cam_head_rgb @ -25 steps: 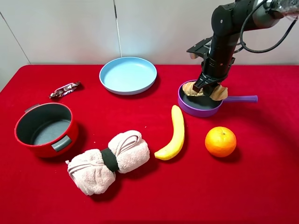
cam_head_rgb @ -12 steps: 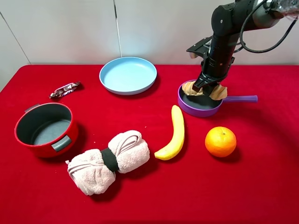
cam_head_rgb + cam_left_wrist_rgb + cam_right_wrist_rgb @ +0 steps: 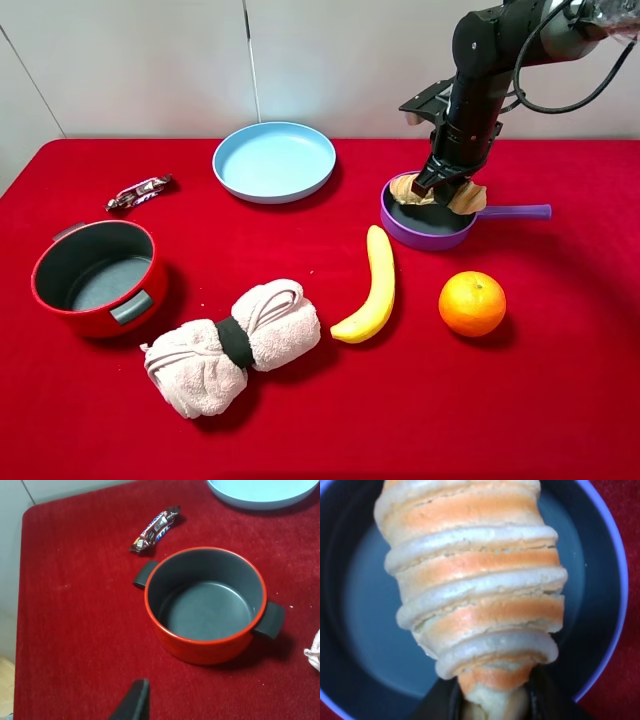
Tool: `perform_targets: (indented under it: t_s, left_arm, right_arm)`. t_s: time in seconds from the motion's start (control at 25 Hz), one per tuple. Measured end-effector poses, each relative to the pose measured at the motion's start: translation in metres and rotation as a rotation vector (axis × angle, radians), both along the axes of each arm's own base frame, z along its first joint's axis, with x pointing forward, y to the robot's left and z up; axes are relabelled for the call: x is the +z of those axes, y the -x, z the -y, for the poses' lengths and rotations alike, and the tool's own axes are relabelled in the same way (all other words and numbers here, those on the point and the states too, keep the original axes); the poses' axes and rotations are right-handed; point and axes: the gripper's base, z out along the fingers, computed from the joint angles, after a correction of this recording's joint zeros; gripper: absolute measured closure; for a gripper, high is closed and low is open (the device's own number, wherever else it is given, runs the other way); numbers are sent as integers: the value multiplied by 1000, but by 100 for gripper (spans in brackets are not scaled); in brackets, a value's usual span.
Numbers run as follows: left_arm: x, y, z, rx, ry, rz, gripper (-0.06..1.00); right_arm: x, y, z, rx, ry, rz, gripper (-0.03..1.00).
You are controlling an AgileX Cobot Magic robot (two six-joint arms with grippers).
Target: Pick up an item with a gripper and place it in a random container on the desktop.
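right gripper (image 3: 437, 189) angled down, clamping roll (image 3: 405, 189) over pan (image 3: 402, 229)

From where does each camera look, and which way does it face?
Exterior high: high before the desktop, facing down across it; shows the right arm.
Left wrist: above the red pot, facing down; one dark fingertip shows.
Right wrist: facing down past the bread roll into the purple pan; jaws show.
Exterior and right wrist share roll and pan.
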Motion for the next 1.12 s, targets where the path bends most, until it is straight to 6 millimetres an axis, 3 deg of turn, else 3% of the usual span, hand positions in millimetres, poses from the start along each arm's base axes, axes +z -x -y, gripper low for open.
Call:
perform_targets:
  t_s: [0.32, 0.64, 0.96, 1.12]
  left_arm:
    - [0, 0, 0, 0, 0, 0, -4]
    - [0, 0, 0, 0, 0, 0, -4]
    - [0, 0, 0, 0, 0, 0, -4]
    - [0, 0, 0, 0, 0, 0, -4]
  right_arm:
    - [0, 0, 0, 3, 2, 5, 49]
    - [0, 1, 1, -5, 10, -10, 31]
    - [1, 3, 2, -52, 14, -25, 27]
    - [13, 5, 1, -55, 4, -6, 27]
